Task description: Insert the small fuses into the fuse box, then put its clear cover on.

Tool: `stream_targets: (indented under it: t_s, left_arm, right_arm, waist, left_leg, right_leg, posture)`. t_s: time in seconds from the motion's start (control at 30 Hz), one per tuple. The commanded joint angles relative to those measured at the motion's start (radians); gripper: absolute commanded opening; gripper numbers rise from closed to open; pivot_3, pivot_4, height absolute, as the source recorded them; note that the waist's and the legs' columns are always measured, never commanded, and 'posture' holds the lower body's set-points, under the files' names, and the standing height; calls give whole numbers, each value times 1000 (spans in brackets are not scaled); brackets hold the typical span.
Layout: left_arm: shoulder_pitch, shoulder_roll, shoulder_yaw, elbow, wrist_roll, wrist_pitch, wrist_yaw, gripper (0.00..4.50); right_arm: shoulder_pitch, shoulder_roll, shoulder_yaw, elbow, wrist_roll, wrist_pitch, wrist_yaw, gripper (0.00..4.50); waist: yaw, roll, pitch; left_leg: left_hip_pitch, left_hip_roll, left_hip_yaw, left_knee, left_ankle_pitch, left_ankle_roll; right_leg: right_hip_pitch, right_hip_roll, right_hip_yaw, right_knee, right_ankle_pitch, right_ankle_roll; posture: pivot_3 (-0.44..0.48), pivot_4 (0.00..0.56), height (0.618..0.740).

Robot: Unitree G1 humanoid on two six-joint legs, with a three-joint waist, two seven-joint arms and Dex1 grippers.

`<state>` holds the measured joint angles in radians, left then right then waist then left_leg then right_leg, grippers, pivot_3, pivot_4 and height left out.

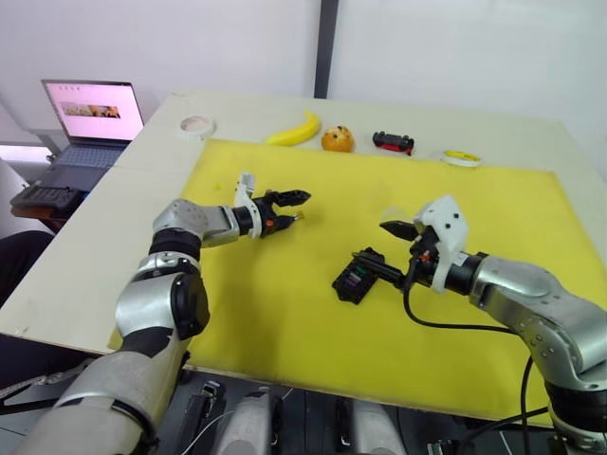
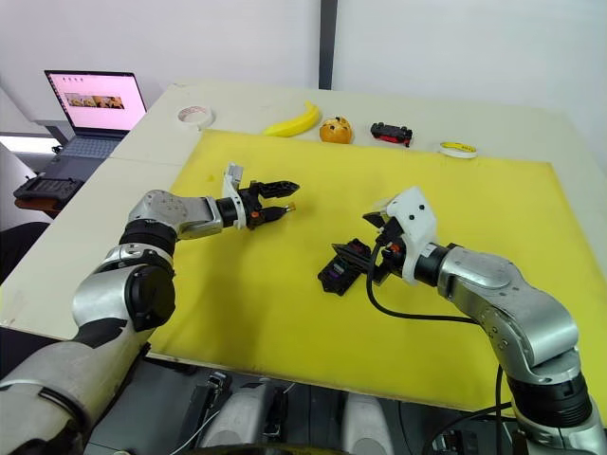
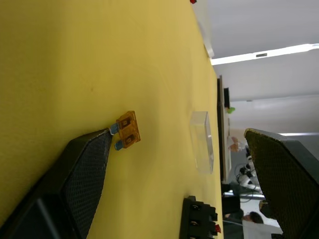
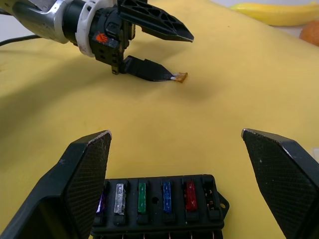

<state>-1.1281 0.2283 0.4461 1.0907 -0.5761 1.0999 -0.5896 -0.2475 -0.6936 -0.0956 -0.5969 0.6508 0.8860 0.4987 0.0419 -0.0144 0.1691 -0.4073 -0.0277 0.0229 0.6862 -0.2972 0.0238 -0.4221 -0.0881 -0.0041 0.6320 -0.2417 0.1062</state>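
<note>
Orange translucent plastic fuse (image 3: 128,135) with two thin metal blades lies on yellow foam mat (image 1: 313,313), touching lower finger of left gripper (image 1: 292,206), fingers spread apart. Likely very light, stiff, slippery; best pinched across flat plastic body, not blades. Black rectangular fuse box (image 4: 158,205), five coloured fuses seated, one slot empty, sits below wide-open fingers of right gripper (image 1: 389,251). Clear plastic cover (image 3: 203,142) lies on mat, near box.

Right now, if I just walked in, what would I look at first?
Probably the big yellow mat with two robot arms reaching over it. The left gripper is open, with a tiny orange fuse at the tip of one finger. The open right gripper hovers above the black fuse box, which already has colourful fuses in a row.
</note>
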Motion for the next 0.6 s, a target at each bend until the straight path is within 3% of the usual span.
stream_targets:
  t_s: [0.03,0.6]
  left_arm:
    - [-15,-19,-21,-6,3,24,-22,4500]
    - [-19,-44,-23,39,34,-48,-13,4500]
  right_arm:
    - [0,3,-13,-43,5,-13,0,4440]
    - [5,-5,-13,-46,1,-12,4,4440]
  waist:
    - [0,0,0]
    - [0,0,0]
  left_leg:
    - [0,0,0,0,0,0]
    - [0,0,0,0,0,0]
  right_leg:
    - [0,0,0,0,0,0]
    - [0,0,0,0,0,0]
  posture:
    - [0,150,740]
    - [0,150,740]
